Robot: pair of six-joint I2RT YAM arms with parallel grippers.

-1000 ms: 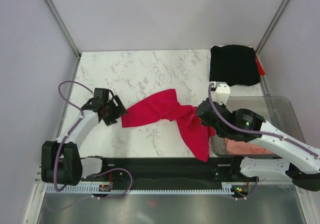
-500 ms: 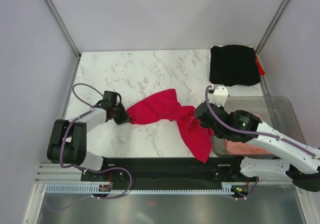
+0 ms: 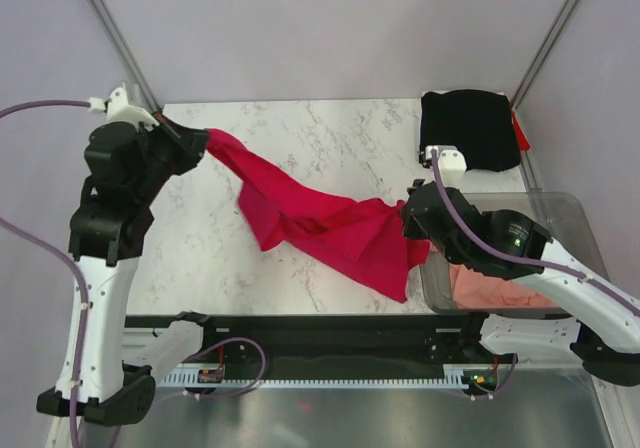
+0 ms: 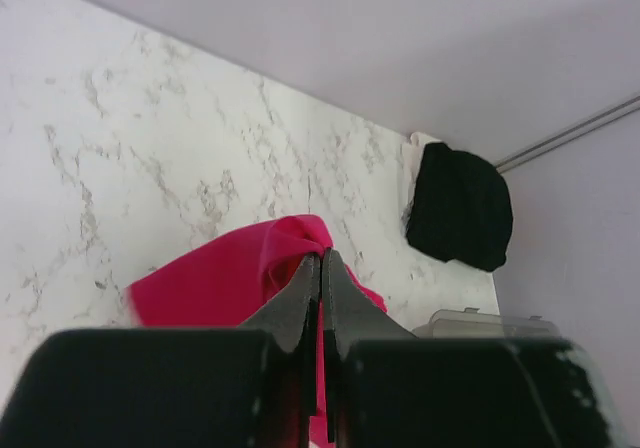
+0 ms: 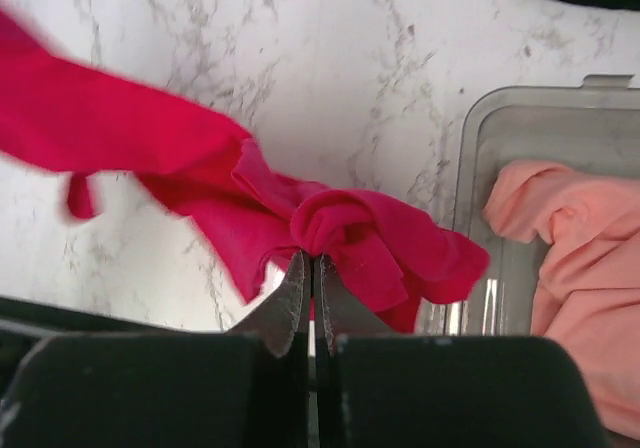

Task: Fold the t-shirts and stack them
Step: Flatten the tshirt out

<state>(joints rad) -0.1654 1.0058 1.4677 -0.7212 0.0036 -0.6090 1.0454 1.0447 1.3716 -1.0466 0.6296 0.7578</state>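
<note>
A crimson red t-shirt point(image 3: 320, 218) hangs stretched across the marble table between both arms. My left gripper point(image 3: 205, 140) is raised at the far left and shut on one end of the red cloth point(image 4: 240, 278). My right gripper point(image 3: 412, 220) is shut on the other end, a bunched knot of red fabric point(image 5: 350, 230) beside the bin. A black t-shirt point(image 3: 468, 130) lies folded at the far right corner, with a bit of red showing at its right edge. A salmon-pink t-shirt point(image 5: 580, 258) lies crumpled inside the bin.
A clear plastic bin point(image 3: 560, 213) stands at the right edge of the table, under the right arm. Grey walls with metal rails close the table on three sides. A black rail runs along the near edge.
The left gripper closed on the red shirt's left end and lifted it up and back to the far left. The shirt is now pulled out long between the two grippers.
</note>
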